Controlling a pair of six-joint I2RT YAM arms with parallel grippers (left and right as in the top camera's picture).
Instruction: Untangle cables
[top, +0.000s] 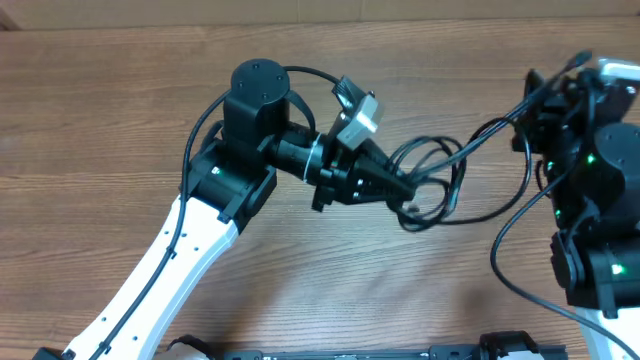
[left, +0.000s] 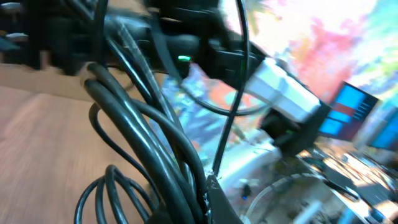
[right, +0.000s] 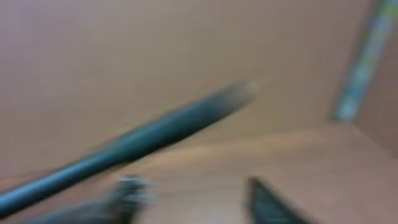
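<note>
The cables are thin black cords looped in a bundle at the middle of the wooden table. My left gripper reaches in from the left and is shut on the bundle. In the left wrist view the cords run thick and close through the jaws. One strand stretches taut from the bundle up towards the right arm. My right gripper is blurred, its fingers apart with nothing between them. A blurred strand crosses above its left finger.
The right arm stands at the right edge with its own thicker black cable hanging in a loop. The left arm's white link crosses the front left. The wooden table runs bare to the left and back.
</note>
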